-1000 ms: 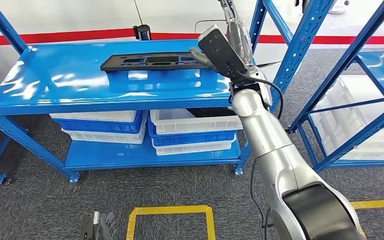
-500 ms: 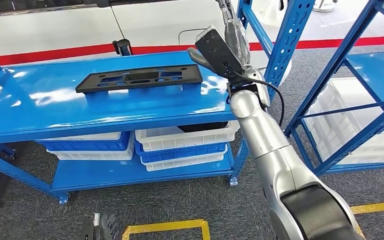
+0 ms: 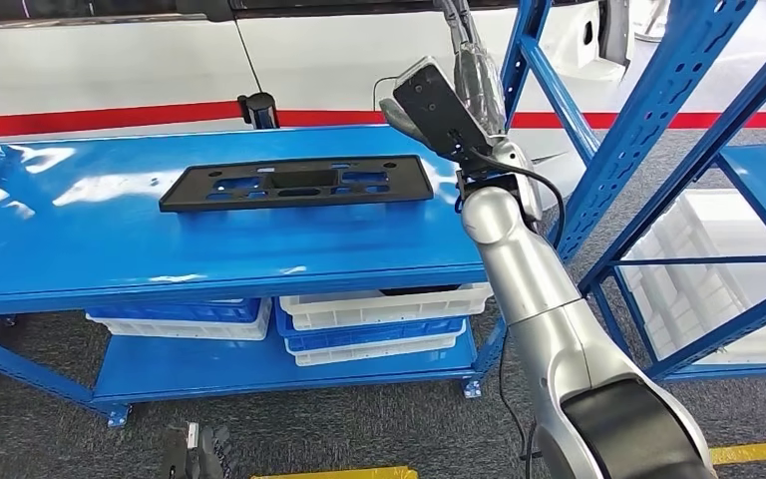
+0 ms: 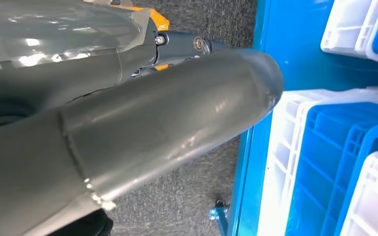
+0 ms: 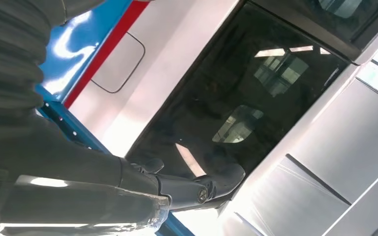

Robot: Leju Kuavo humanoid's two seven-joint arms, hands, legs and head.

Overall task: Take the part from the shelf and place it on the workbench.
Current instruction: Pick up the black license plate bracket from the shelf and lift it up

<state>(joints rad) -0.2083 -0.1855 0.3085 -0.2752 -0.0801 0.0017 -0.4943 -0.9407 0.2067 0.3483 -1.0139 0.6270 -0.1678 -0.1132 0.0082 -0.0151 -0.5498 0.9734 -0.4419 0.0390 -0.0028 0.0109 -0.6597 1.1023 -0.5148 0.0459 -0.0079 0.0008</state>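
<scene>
part (image 3: 296,184) on shelf (image 3: 80,249), bins (image 3: 379,309) beneath

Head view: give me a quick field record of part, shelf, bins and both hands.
part: flat black panel lying on the blue shelf top deck, untouched
right hand: raised beside the part's right end, holding nothing, fingers apart in the right wrist view
left hand: low by the floor, grip unclear
bins: white and blue bins stacked on the lower deck
background: white vehicle behind red barrier belt
</scene>
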